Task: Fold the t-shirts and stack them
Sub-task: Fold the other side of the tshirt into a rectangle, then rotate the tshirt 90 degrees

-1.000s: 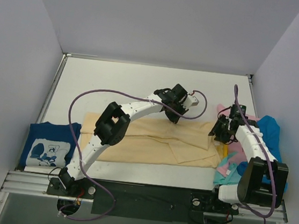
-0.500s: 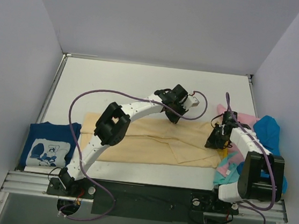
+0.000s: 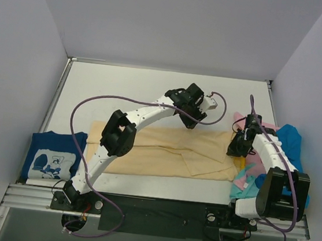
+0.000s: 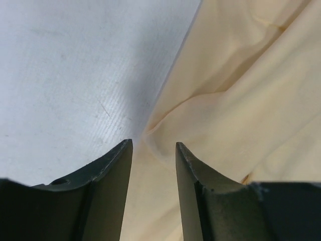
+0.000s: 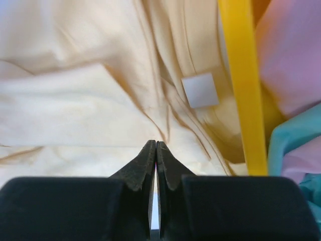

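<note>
A tan t-shirt (image 3: 163, 153) lies spread across the middle of the table, partly folded over itself. My left gripper (image 3: 191, 123) hovers over its far edge, open, with nothing between the fingers (image 4: 113, 165); below it, tan cloth (image 4: 241, 115) meets the bare table. My right gripper (image 3: 237, 148) is at the shirt's right end, near a white label (image 5: 199, 90). Its tips (image 5: 156, 143) are shut, and the tan cloth's (image 5: 75, 110) creases run to them. A folded navy t-shirt (image 3: 52, 157) with white print lies at the left. Pink (image 3: 264, 132), blue (image 3: 291, 144) and teal (image 3: 245, 188) t-shirts are heaped at the right.
A yellow strip (image 5: 243, 85) lies between the tan shirt and the heap at the right. White table (image 3: 129, 91) stretches behind the tan shirt to the back wall. The grey side walls stand close on both sides.
The left gripper let go of the tan shirt's far edge, opened and lifted slightly. The right gripper dropped onto the shirt's right end, shut there and shifted a little back to the right.
</note>
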`<action>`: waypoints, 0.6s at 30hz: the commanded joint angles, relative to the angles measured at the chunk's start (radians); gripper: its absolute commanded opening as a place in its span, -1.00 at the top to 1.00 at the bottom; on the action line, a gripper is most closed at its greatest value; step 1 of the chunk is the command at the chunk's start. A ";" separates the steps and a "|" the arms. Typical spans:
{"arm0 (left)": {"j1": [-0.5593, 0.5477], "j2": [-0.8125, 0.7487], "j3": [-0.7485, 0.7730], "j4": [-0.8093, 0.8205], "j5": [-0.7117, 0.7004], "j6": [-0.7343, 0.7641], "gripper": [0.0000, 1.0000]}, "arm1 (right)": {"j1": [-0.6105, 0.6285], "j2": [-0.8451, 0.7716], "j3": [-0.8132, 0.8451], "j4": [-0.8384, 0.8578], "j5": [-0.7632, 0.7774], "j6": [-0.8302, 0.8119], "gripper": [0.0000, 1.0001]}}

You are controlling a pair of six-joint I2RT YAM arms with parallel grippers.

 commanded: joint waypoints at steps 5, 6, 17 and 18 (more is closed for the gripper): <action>0.108 -0.168 0.133 -0.216 0.083 0.116 0.01 | 0.001 0.141 0.329 -0.095 0.117 -0.061 1.00; 0.140 -0.183 0.086 -0.225 0.081 0.130 0.02 | 0.004 0.171 0.371 -0.112 0.131 -0.069 1.00; 0.565 -0.547 -0.614 -0.090 -0.058 0.213 0.41 | 0.062 0.559 0.619 -0.235 0.189 -0.109 1.00; 0.584 -0.559 -0.630 -0.089 -0.062 0.214 0.41 | 0.062 0.592 0.668 -0.250 0.215 -0.112 1.00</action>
